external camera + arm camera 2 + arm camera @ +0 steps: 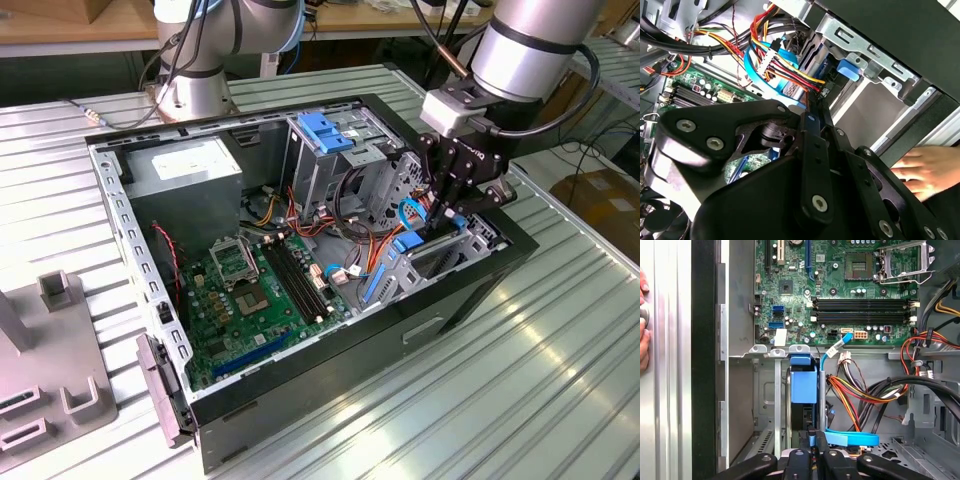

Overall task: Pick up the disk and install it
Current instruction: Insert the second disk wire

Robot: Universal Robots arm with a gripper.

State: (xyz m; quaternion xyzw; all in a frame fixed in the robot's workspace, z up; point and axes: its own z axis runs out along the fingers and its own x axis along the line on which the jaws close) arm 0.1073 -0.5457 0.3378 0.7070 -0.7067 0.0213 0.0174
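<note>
The end effector (447,222) is clenched on the disk (803,385), holding it edge-down so it slides into the drive bay (775,405) directly beneath.

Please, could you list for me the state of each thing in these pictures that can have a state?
computer case: lying on its side, side panel off, inside exposed.
CPU socket: empty, load plate swung open.
memory slots: empty.
disk: standing on edge in the drive bay beside the case wall, blue rail showing.
gripper: lowered into the case, right at the disk.
hand: resting outside the case wall.
</note>
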